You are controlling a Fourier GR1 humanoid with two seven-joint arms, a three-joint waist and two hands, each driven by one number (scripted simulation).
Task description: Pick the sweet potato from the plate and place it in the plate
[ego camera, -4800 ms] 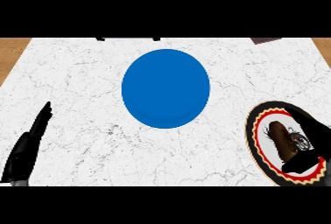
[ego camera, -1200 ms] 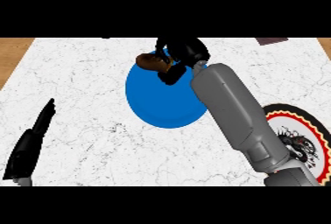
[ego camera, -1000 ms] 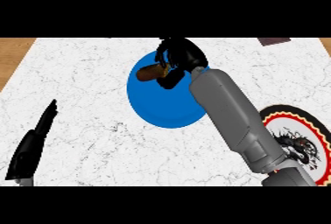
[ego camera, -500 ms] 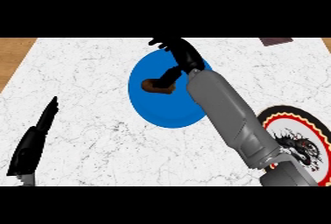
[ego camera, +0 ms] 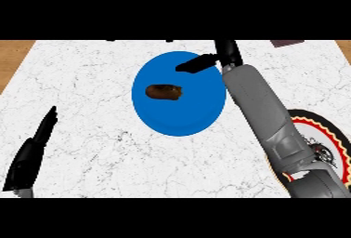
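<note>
The brown sweet potato lies on the blue plate, left of its middle. My right hand hovers over the plate's far right rim, open, fingers straight, clear of the sweet potato. Its grey forearm runs down the right side of the view and covers part of the patterned plate with the red and black rim at the lower right. My left hand rests open at the lower left, fingers pointing up.
A dark flat object sits at the counter's far right edge. The wooden floor shows past the counter's left edge. White marble surrounds both plates.
My right hand opened and let go of the sweet potato, which now lies on the blue plate. The hand then drew back to the right and away. My left hand stayed put.
</note>
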